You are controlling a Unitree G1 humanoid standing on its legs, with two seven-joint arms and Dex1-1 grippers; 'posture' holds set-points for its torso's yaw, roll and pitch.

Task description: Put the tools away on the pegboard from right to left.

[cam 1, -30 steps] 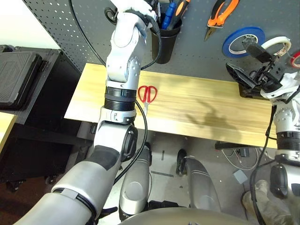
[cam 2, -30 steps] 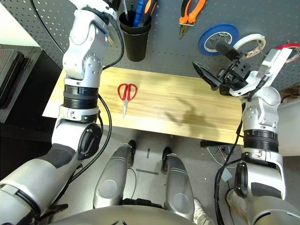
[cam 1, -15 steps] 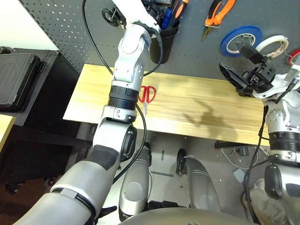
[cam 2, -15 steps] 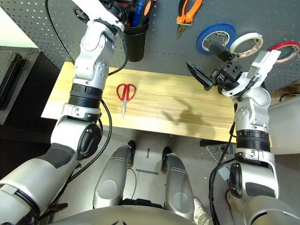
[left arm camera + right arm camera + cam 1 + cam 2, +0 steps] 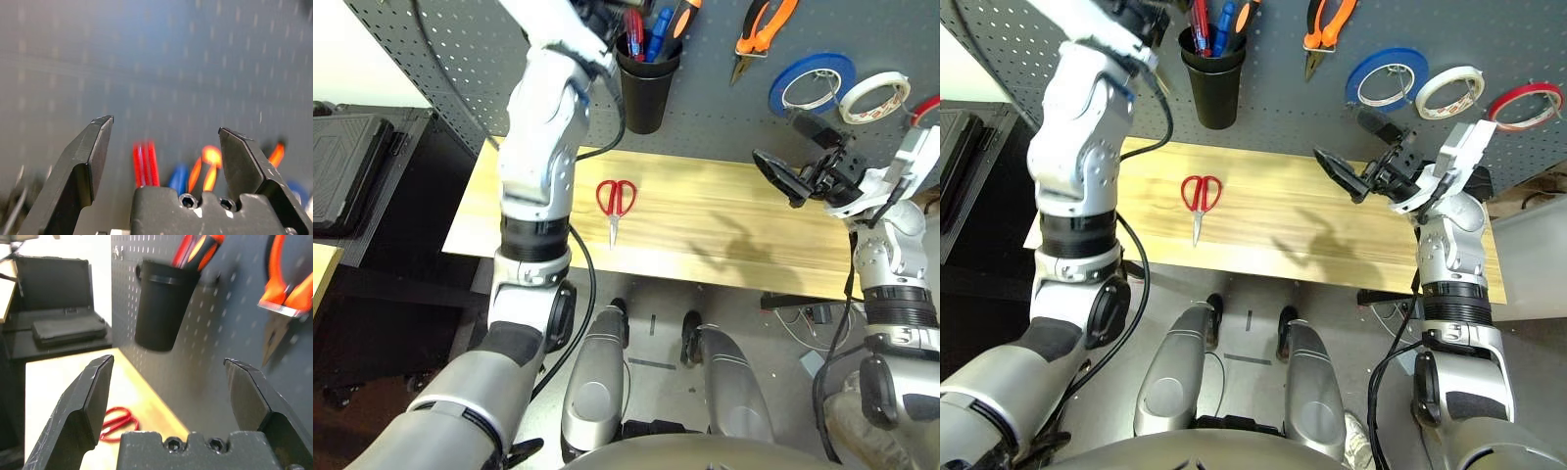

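The red-handled scissors (image 5: 615, 199) lie flat on the wooden table (image 5: 724, 230), left of centre. On the pegboard (image 5: 460, 59) hang the orange-and-black pliers (image 5: 759, 27) and, far right, the thin red tape ring (image 5: 1526, 101). A slim red-handled screwdriver (image 5: 1200, 18) stands in the black cup (image 5: 646, 90). My left gripper (image 5: 166, 129) is open and empty, raised just left of the cup and facing the board. My right gripper (image 5: 1351, 147) is open and empty above the table's right part, pointing left towards the cup (image 5: 164, 306) and scissors (image 5: 117, 423).
A blue tape roll (image 5: 810, 86) and a white tape roll (image 5: 873, 96) hang between the pliers and the red ring. Blue and orange handles also stand in the cup. A black case (image 5: 352, 157) lies on a dark stand left of the table.
My left gripper has drawn back from the cup towards the left, and a red screwdriver handle now shows in the cup. My right gripper has come down and left, away from the tape rolls.
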